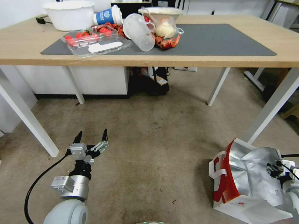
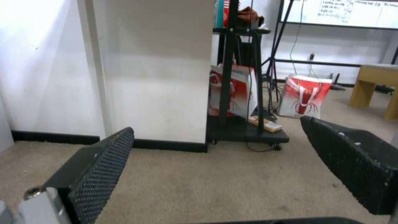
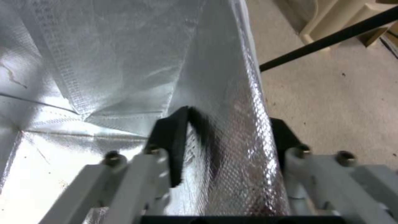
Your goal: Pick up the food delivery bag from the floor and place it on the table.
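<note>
Foil lining is the weak point: the right gripper (image 3: 226, 146) straddles 1 wall of the food delivery bag (image 1: 249, 177) at its open mouth, 1 pad inside against the crinkly silver and the other outside. The jaws are still closing on that wall, though how firmly I cannot tell. In my judgement a thin pinch on 1 side could let the bag swing, tear at the rim, or slip free on the way up, and its bulk could catch the near edge of the counter (image 1: 149, 60).

The bag stands slightly tilted on the floor (image 1: 155, 149), near the counter's right front leg, red side panel and white handles facing the middle of the carpet. The right arm reaches into the bag from the robot's right, wrist bent in toward the bag's mouth.

The left gripper (image 1: 91, 136) hovers low over bare carpet, well apart from the bag, jaws spread wide and empty, pointing toward the counter.

Farther off, the counter's dark grey mat (image 1: 218, 39) has free room along its right half.
</note>
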### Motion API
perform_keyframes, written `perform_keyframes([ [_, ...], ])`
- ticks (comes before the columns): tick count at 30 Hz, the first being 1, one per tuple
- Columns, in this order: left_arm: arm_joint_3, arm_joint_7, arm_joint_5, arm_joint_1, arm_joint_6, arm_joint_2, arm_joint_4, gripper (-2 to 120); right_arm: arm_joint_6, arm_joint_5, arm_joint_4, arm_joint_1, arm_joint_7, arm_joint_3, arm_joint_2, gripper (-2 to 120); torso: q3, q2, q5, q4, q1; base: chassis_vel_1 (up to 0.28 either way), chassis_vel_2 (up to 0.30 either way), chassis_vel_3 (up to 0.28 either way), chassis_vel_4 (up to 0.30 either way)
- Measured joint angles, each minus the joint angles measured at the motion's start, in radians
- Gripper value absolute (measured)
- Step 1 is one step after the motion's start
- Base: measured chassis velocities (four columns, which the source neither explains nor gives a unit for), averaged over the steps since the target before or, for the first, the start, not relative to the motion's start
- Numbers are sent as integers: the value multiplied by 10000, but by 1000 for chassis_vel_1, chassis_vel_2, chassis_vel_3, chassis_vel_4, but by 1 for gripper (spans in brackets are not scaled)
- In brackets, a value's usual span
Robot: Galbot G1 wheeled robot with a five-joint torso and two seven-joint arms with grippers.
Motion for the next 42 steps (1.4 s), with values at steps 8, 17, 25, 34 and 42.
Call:
perform_keyframes([
  [8,6,8,-10,-6,-1,7,0,100,-15,133,-120,14,-18,-11,-7,6,-1,1,0,0,1,0,0,0,0],
  [17,5,13,-13,-21,6,6,1,100,-51,544,331,-113,-317,34,11,0,-1,1,1,-1,0,0,0,0,0],
  [25,-1,13,-15,-47,11,-18,19,100,-432,1428,2067,-684,-1281,150,-126,0,-1,2,-1,-2,1,0,0,0,0],
  [34,-14,14,-26,-62,10,-30,20,100,-1240,2615,4721,-839,-2703,-232,-578,0,-1,2,1,0,1,0,0,0,0],
  [42,6,14,-109,-170,12,60,70,100,-1462,3803,6035,-631,-3568,-345,-2061,0,-1,2,1,-1,1,0,0,0,0],
])
